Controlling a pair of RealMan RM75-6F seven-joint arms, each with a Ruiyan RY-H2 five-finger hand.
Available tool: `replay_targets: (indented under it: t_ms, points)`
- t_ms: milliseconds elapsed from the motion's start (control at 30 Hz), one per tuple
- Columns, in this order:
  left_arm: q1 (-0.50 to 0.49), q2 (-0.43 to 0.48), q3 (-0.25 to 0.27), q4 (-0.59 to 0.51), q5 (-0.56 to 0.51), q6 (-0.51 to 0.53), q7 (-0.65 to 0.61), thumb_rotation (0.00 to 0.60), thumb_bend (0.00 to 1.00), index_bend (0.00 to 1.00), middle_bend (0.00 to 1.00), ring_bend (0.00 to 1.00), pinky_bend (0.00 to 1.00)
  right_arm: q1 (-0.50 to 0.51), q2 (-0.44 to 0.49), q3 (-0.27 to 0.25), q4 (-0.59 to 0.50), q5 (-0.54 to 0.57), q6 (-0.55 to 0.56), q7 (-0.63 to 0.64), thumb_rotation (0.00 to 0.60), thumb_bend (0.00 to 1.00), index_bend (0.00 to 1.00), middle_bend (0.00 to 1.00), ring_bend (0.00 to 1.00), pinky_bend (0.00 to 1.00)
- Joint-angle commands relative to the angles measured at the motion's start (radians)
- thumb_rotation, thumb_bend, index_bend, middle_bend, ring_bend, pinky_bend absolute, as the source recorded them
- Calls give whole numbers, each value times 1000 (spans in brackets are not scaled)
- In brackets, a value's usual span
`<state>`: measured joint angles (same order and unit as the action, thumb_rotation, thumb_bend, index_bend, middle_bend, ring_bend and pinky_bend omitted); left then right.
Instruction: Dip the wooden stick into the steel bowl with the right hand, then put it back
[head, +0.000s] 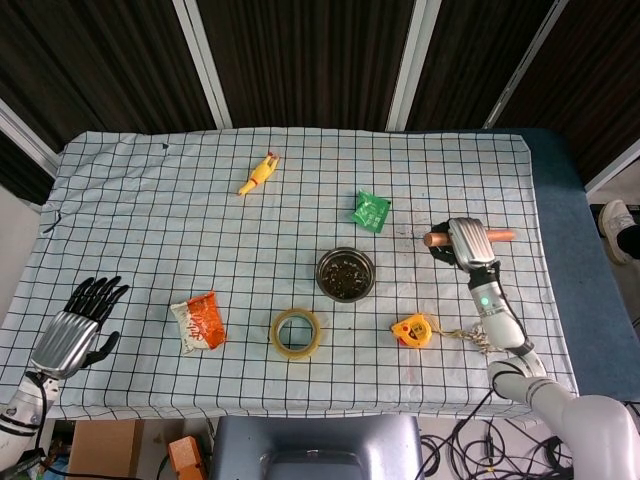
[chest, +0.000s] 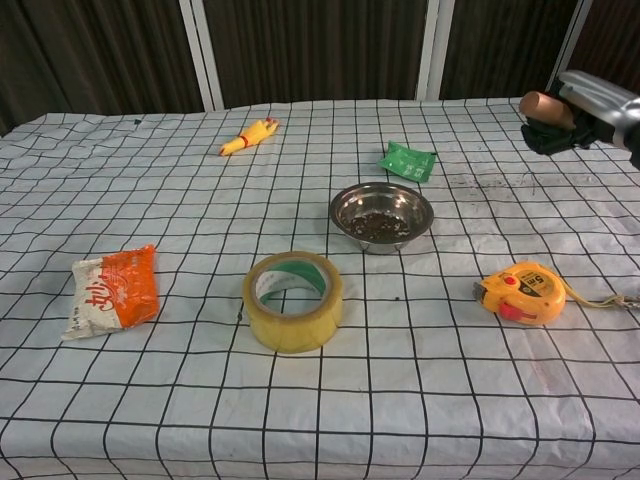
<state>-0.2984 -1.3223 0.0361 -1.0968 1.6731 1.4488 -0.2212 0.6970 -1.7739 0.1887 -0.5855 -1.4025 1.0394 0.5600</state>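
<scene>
Brown wooden stick (head: 497, 236) mid-length hidden inside right hand (head: 462, 243) grip, right of round steel bowl (head: 345, 274) | bowl holding dark bits | left hand (head: 73, 332) spread, empty

Overhead head view, low chest view

The left hand (head: 72, 333) has a ribbed silver metal back and black fingers (head: 100, 292), set on a pale wrist with thin dark cables. The right hand (head: 462, 244) has the same silver back plate and black fingers (chest: 556, 137). Behind it runs a white, rounded forearm (head: 497, 315) with a small green light, a grey ring at the joint, and a thick, smooth white upper arm (head: 585, 440).
</scene>
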Motion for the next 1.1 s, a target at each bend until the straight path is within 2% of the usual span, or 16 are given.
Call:
replay_targets:
  t_ms: [33, 100, 267, 433, 500, 567, 667, 800, 1100]
  points:
    - [-1, 1, 2, -4, 1, -1, 4, 600, 424, 0, 0, 3, 51, -5, -75, -30, 106, 6, -66, 26, 600, 824, 993, 969, 882, 1000]
    - [0, 4, 1, -8, 0, -1, 8, 600, 424, 0, 0, 4, 52, 3, -95, -33, 132, 6, -92, 28, 600, 809, 959, 915, 822, 984]
    - [4, 10, -3, -16, -7, 8, 11, 600, 424, 0, 0, 4, 52, 19, -121, -48, 164, -11, -119, 39, 600, 746, 789, 762, 668, 850]
    - [9, 13, -1, -11, -12, 7, 10, 600, 425, 0, 0, 4, 52, 25, -111, -51, 156, -14, -137, 42, 600, 645, 484, 529, 458, 645]
    - [10, 13, -1, -10, -12, 7, 4, 600, 426, 0, 0, 4, 52, 23, -100, -52, 147, -17, -131, 33, 600, 583, 366, 473, 404, 588]
    - [9, 15, 0, -9, -13, 6, -7, 600, 425, 0, 0, 3, 52, 21, -87, -57, 137, -19, -140, 23, 596, 537, 287, 423, 360, 541]
    - [8, 15, -2, -7, -11, 9, -14, 600, 426, 0, 0, 4, 52, 19, -69, -58, 113, -20, -145, 20, 559, 446, 166, 290, 253, 433]
    - [7, 18, 1, -12, -12, 4, -36, 600, 426, 0, 0, 3, 54, 21, -48, -59, 77, -14, -176, 1, 530, 355, 24, 218, 195, 382]
    - [7, 29, 5, -15, -22, -10, -102, 600, 426, 0, 1, 4, 58, 33, -36, -58, 44, 4, -246, -61, 521, 289, 0, 177, 152, 353]
